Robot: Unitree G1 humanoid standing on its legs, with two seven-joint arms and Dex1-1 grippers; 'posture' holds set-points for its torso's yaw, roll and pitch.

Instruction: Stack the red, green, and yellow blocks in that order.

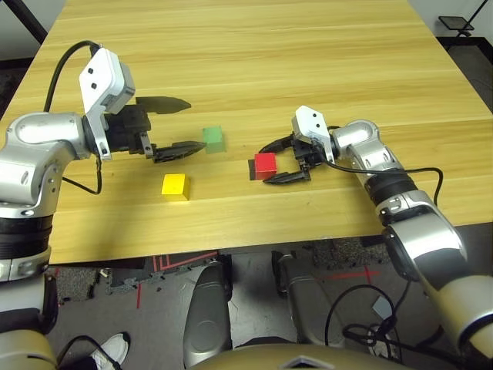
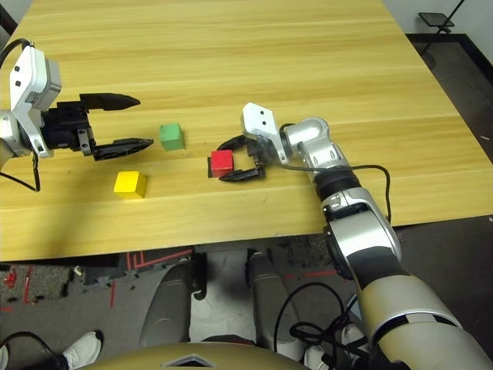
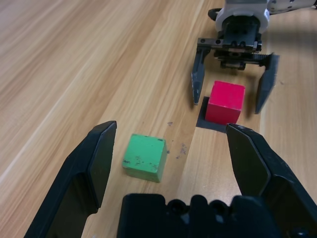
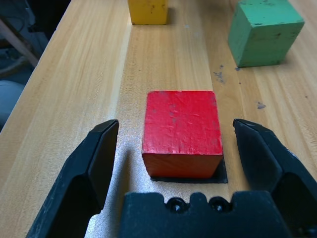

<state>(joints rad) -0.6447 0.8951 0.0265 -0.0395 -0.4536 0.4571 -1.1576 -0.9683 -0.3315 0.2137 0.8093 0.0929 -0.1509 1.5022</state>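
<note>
On the wooden desk (image 1: 308,69), the red block (image 1: 265,164) is sitting upon the black square patch (image 4: 221,174), not far from the near edge and about midway between the left and right edges. The right gripper (image 1: 275,163) has its two fingers wide apart, one at each side of this block, with space between them and it, so it has hold of nothing. The green block (image 2: 172,137) is to the left of the red one and a little farther from the near edge. The yellow block (image 2: 130,185) lies nearest to the near edge, toward the near left corner. The left gripper (image 1: 188,126) is also wide open and empty, above the desk's left part, close to the green block. All three blocks are apart from each other.
</note>
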